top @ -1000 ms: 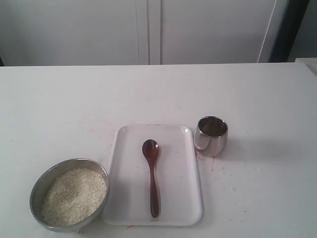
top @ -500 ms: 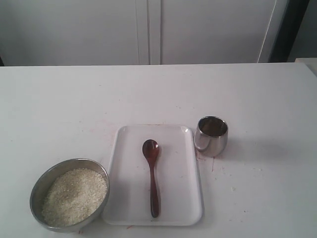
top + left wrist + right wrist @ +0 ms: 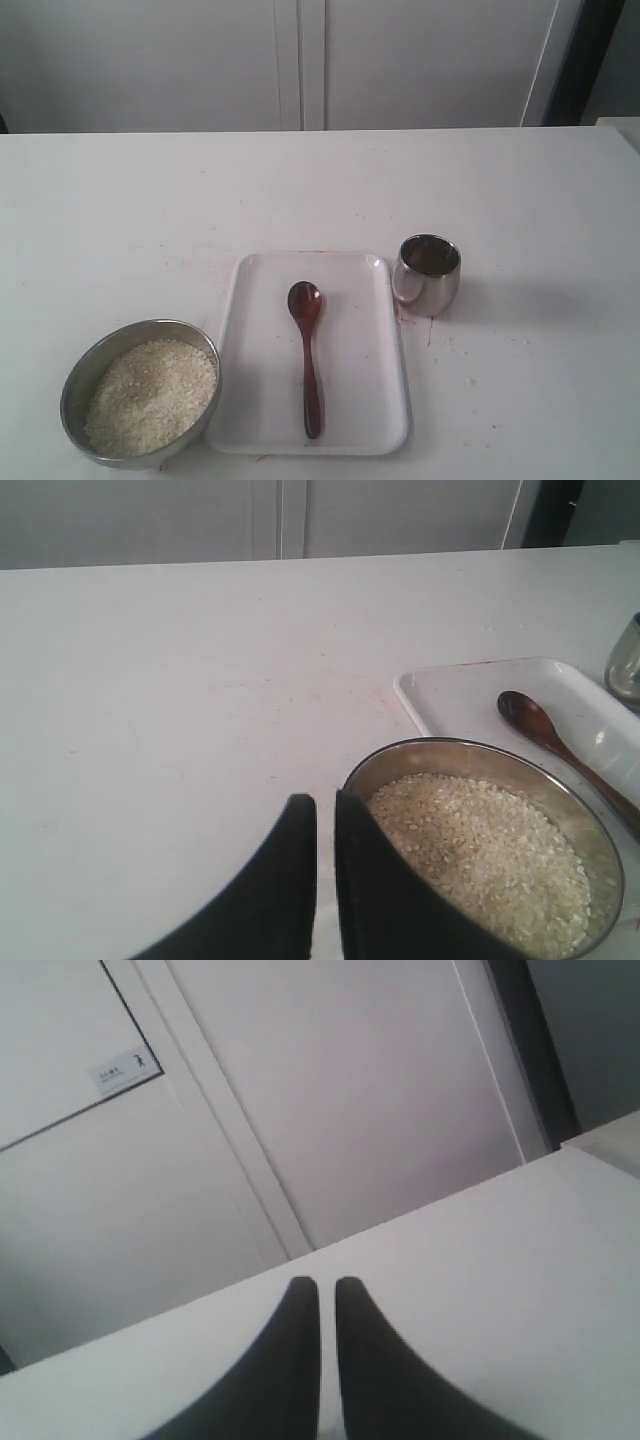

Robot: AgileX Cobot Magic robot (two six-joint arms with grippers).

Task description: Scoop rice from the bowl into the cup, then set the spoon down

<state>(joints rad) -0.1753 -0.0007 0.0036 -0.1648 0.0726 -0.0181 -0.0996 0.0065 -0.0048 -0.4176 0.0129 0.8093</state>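
Observation:
The wide steel bowl (image 3: 72,385) sits at the front left of the table, filled with white rice (image 3: 150,395). A dark wooden spoon (image 3: 308,350) lies on a white tray (image 3: 380,400), its oval end pointing away. The small steel cup (image 3: 428,274) stands just right of the tray, dark inside. Neither arm shows in the exterior view. In the left wrist view my left gripper (image 3: 325,802) is part open and holds nothing, near the rim of the bowl (image 3: 400,755) with its rice (image 3: 480,845); the spoon (image 3: 545,730) lies beyond. My right gripper (image 3: 326,1284) is shut, over bare table.
The white table (image 3: 150,200) stretches wide behind the objects, and pale cabinet doors (image 3: 300,60) stand behind it. A few stray grains and faint reddish marks lie around the tray and cup.

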